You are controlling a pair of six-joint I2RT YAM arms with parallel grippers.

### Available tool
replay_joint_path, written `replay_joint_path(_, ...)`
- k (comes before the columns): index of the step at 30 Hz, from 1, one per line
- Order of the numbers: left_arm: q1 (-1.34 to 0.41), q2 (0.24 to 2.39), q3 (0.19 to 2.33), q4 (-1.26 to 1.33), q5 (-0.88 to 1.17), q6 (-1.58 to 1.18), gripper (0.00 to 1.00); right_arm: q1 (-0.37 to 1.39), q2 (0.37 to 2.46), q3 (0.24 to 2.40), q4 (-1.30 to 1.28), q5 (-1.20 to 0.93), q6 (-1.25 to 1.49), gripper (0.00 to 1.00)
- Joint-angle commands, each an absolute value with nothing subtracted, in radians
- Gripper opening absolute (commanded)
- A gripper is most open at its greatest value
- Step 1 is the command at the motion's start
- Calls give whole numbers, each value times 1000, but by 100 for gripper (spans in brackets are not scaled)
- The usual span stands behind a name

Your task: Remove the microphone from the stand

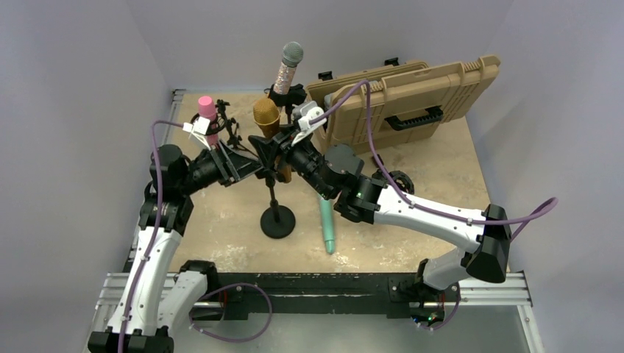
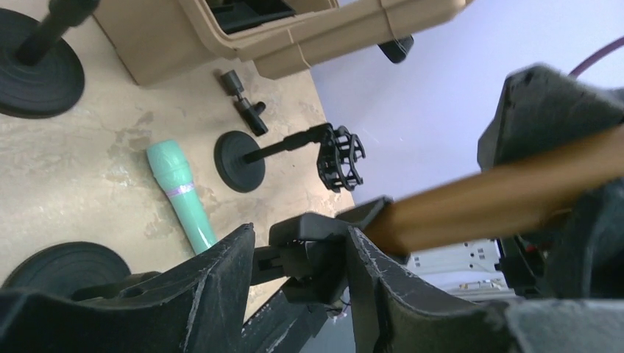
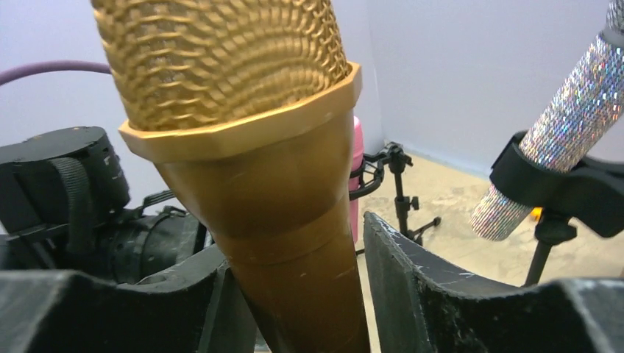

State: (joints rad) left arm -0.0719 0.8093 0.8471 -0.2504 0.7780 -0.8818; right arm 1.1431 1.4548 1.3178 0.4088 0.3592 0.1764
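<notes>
Currently we find the gold microphone [image 1: 266,118] seated in the clip [image 2: 309,246] of its stand [image 1: 277,219], centre of the top view, with the head pointing toward the upper left of the frame. In the left wrist view, the gold body runs from the right edge down into the clip, so we judge that extraction has not begun.

The left gripper [image 2: 300,237] brackets the clip, and its fingers [image 2: 221,287] lie close against both sides, which we read as preparation for a pinch that steadies the stand. The right gripper [image 3: 293,246] is pressed onto the microphone body just below the mesh head. The handle fills the space between both pads.

We judge that the grasp is not yet complete for either arm. What is left is to finish both grasps, draw the microphone out along its own axis while the stand is held, then carry it clear. A green microphone [image 1: 327,224] lies on the table right of the stand base.
</notes>
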Motion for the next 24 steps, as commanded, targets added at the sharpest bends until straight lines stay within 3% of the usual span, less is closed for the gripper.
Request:
replay_joint_path(1, -88, 749, 795, -292, 820, -896, 46, 1131, 1435, 1329, 498, 248, 10, 46)
replay_joint_path(4, -90, 717, 786, -326, 830, -863, 47, 1112, 1421, 1306, 548, 159, -58, 41)
replay_joint_path(6, -89, 707, 811, -386, 823, -751, 54, 1100, 1421, 1303, 552, 113, -71, 33)
replay_joint_path(12, -89, 687, 924, -533, 786, -450, 97, 1091, 1408, 1254, 568, 52, -104, 28)
replay_joint_path(13, -88, 687, 938, -545, 776, -417, 100, 1090, 1406, 1250, 572, 42, -103, 28)
replay_joint_path(20, -104, 639, 895, -372, 750, -364, 100, 1077, 1399, 1250, 587, -42, -89, 28)
replay_joint_path(24, -221, 530, 775, -248, 589, -195, 100, 1064, 1402, 1257, 588, -88, -87, 28)
